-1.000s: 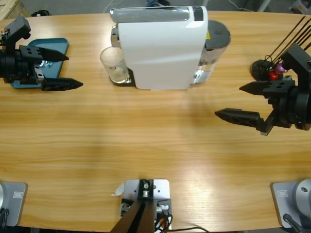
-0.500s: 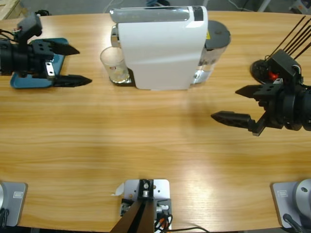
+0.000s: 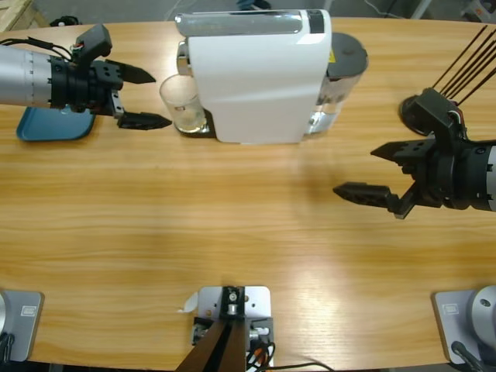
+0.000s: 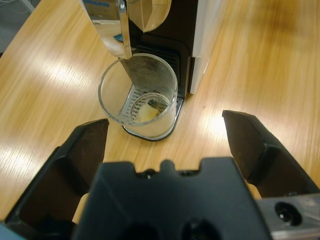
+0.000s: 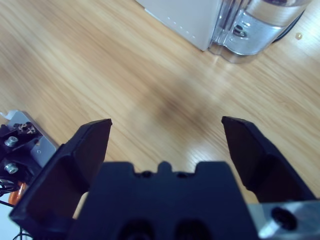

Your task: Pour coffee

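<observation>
High view: the left gripper [image 3: 144,98] is hovering with jaws apart just beside the glass [image 3: 181,104], which is standing under the coffee machine [image 3: 260,74]. Left wrist view: the glass is sitting ahead between the spread jaws, seemingly untouched. Right wrist view: the right gripper [image 5: 165,132] is gaping over bare table [image 5: 100,65].

Long wooden table under bright light from above

The wooden table [image 3: 232,225] fills almost the whole high view; its grain runs from side to side, and pale patches of reflected light lie on its surface. Its far edge curves gently, and behind it a narrow strip of grey floor [image 3: 108,9] shows. At the top left corner a piece of a light wooden crate [image 3: 14,12] shows. In the left wrist view grey floor also shows at the upper left corner.
</observation>
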